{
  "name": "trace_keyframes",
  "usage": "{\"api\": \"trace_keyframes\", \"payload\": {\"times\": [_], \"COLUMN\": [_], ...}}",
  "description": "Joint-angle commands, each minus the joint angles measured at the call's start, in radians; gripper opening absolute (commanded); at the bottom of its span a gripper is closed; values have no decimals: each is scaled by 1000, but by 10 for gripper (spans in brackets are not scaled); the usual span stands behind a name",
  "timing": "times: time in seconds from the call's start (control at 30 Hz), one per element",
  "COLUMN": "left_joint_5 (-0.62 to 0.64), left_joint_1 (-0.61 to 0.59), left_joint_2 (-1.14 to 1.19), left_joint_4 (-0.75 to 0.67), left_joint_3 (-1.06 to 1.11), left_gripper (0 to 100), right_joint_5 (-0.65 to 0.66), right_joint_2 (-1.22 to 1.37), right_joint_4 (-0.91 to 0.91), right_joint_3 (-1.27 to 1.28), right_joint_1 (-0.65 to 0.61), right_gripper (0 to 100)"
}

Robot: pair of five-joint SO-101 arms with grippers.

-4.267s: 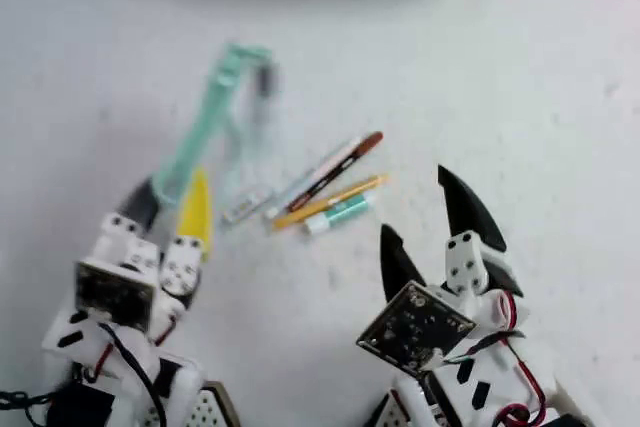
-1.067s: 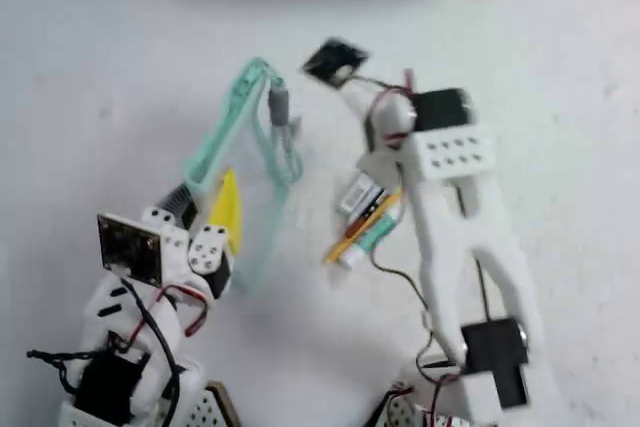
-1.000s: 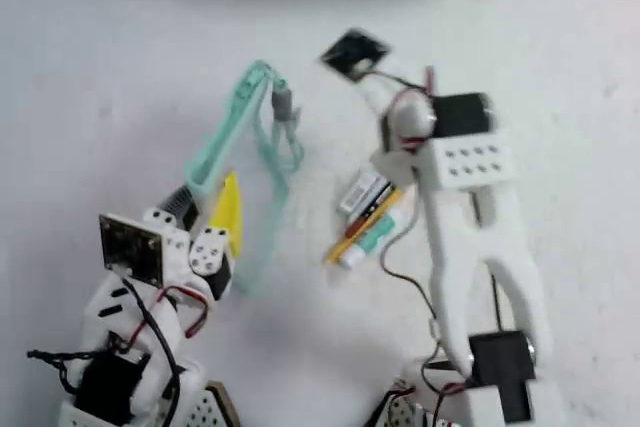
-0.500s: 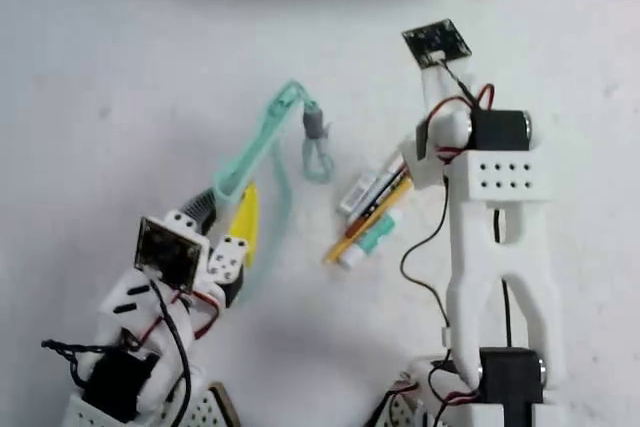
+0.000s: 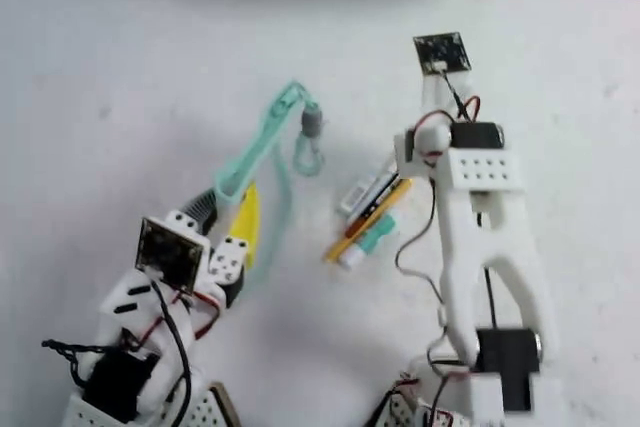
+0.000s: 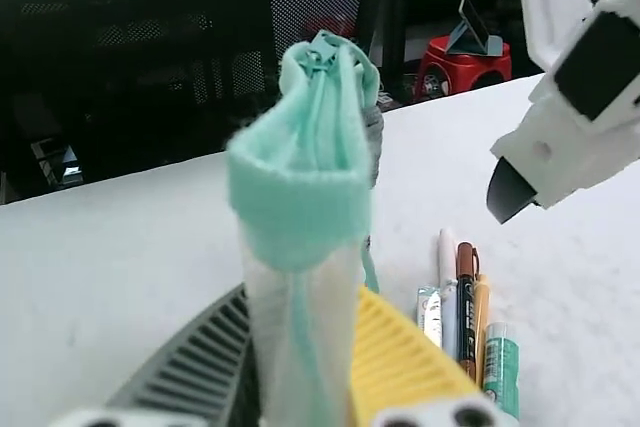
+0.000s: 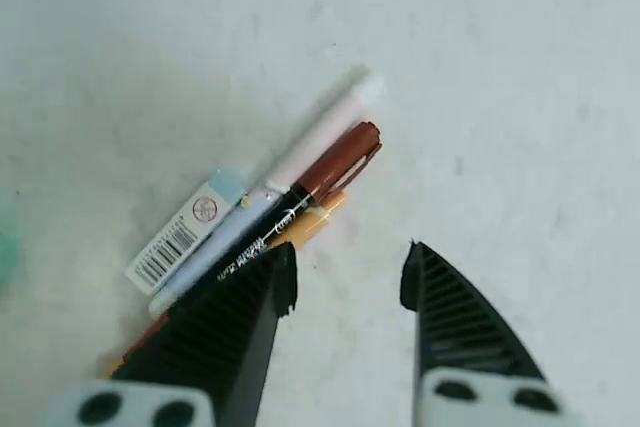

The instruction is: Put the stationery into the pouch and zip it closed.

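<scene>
A clear pouch with a teal zipper edge is clamped at its near end by my left gripper, which is shut on it between a grey finger and a yellow finger. Its grey zipper pull hangs at the far end. The stationery lies in a bundle on the table to the right of the pouch: a pale pen, a brown marker, an orange pen, a teal-capped stick and a barcode-labelled piece. My right gripper hovers open just over the pens' far ends.
The right arm stretches from the table's front edge out over the white table. Its dark fingertip hangs beyond the pens in the left wrist view. A dark chair and a red stool stand past the table's far edge.
The right arm has swung out from the front edge over the table, then rightward to above the pens. The left gripper carried the pouch a little to the right, then held still.
</scene>
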Motion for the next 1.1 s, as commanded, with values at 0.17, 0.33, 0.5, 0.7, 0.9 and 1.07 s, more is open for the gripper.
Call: {"api": "trace_keyframes", "payload": {"times": [0.17, 0.33, 0.5, 0.7, 0.9, 1.07], "left_joint_5": [-11, -5, -5, -5, -5, -8], "left_joint_1": [13, 12, -61, -76, -85, -85], "left_joint_2": [-1, -1, -1, -1, -1, -1], "left_joint_4": [11, 92, 69, 64, 69, 71], "left_joint_3": [2, -5, -5, -2, -5, -5], "left_gripper": [41, 173, 164, 163, 164, 165], "right_joint_5": [-241, -299, -292, -292, -290, -290], "right_joint_2": [452, 657, 730, 743, 737, 736], "right_joint_4": [117, 177, 186, 147, 156, 162], "right_joint_3": [-462, -612, -658, -663, -655, -660], "right_joint_1": [-31, -31, -18, -8, 16, 67], "right_gripper": [170, 170, 170, 170, 145, 139]}}
